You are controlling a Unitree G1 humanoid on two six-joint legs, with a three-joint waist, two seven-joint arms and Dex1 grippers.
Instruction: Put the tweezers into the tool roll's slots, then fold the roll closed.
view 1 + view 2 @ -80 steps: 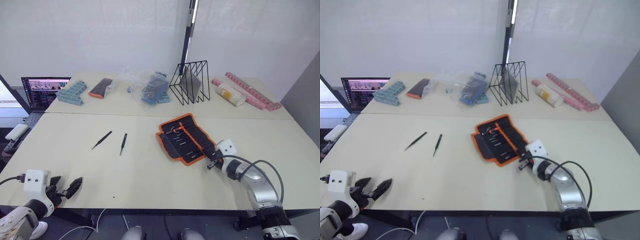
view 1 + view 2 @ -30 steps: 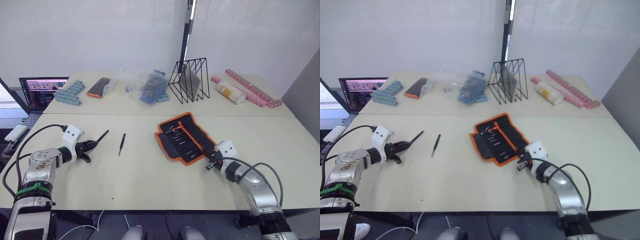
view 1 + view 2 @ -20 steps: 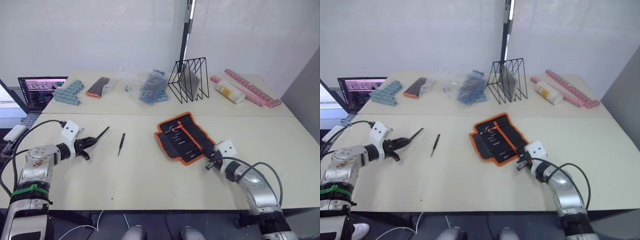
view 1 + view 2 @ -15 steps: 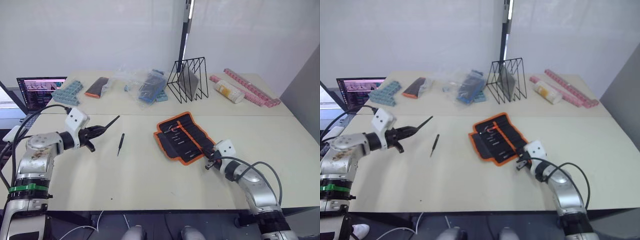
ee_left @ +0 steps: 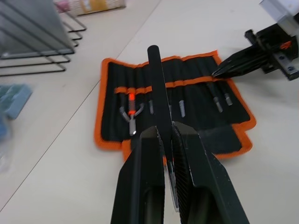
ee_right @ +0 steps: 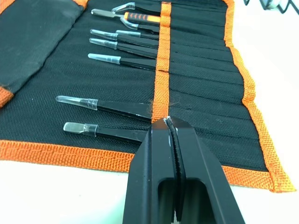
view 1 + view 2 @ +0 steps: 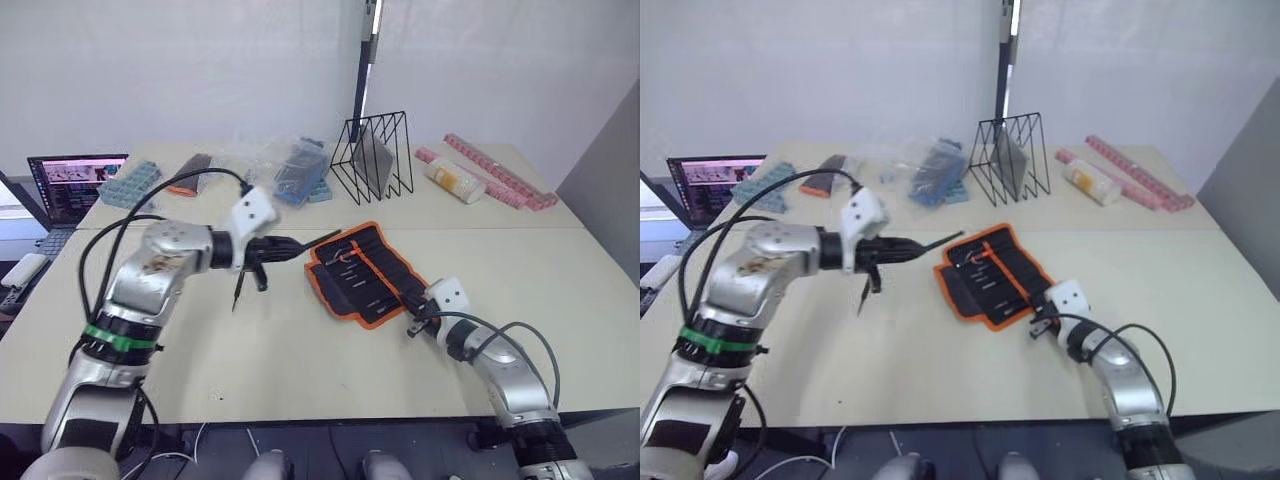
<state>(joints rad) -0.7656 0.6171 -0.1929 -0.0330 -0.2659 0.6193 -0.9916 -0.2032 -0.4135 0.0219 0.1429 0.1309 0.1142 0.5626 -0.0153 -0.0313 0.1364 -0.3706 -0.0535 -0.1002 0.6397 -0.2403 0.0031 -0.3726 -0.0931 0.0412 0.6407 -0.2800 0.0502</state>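
Observation:
The tool roll (image 7: 366,273) lies open right of the table's middle, black with orange edging and an orange middle stripe (image 6: 162,70). Several tweezers (image 6: 119,108) sit in its slots (image 6: 205,88). My left gripper (image 7: 272,249) hangs just left of the roll, shut on one slim black tweezers (image 5: 159,93) whose blunt end reaches over the roll's left edge. Another tweezers (image 7: 237,290) lies on the table below that gripper. My right gripper (image 6: 167,121) is shut and empty, its tips over the roll's near right edge.
At the back of the table stand a black wire rack (image 7: 375,158), a clear plastic bag of blue items (image 7: 292,172), a small dark pouch with an orange end (image 7: 188,173), teal trays (image 7: 128,184), a laptop (image 7: 68,183), a bottle (image 7: 456,181) and pink strips (image 7: 505,173).
My left arm has lifted one tweezers off the table and swung it right, from the table's left side up to the roll. The right arm has stayed put.

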